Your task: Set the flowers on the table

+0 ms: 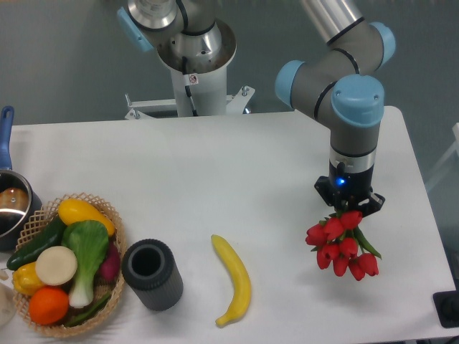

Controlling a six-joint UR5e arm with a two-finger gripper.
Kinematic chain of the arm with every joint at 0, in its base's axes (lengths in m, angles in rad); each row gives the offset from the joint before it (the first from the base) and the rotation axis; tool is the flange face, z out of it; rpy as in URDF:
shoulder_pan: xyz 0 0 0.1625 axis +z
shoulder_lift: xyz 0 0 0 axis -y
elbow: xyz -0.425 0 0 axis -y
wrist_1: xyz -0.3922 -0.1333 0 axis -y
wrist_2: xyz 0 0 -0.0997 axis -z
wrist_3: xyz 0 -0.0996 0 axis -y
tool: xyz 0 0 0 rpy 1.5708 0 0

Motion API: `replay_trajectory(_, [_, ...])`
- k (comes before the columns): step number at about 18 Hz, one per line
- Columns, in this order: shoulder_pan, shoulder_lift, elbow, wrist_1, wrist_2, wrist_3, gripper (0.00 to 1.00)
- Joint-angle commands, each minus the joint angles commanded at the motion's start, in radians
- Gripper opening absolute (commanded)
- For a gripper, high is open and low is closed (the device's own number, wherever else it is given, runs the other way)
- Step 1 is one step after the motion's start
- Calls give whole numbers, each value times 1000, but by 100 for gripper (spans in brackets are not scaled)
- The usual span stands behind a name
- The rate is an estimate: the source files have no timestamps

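Observation:
A bunch of red tulips (342,245) with green leaves hangs from my gripper (349,208) at the right side of the white table (237,165). The gripper points straight down and is shut on the stems; the blooms hang below and slightly left of it. I cannot tell whether the blooms touch the table surface. The fingertips are mostly hidden by the flowers.
A yellow banana (233,279) lies at the front centre. A dark grey cylinder cup (149,273) stands left of it. A wicker basket (107,215) of vegetables sits at the front left, with a pot (11,204) behind it. The table's right edge is near the flowers.

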Motion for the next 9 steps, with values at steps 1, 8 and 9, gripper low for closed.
replay_trajectory(1, [-5, -5, 3, 2, 0, 0, 0])
replay_trajectory(8, [-52, -41, 11, 3, 5, -23, 20])
replay_trajectory(9, [-57, -55, 17, 2, 3, -23, 38])
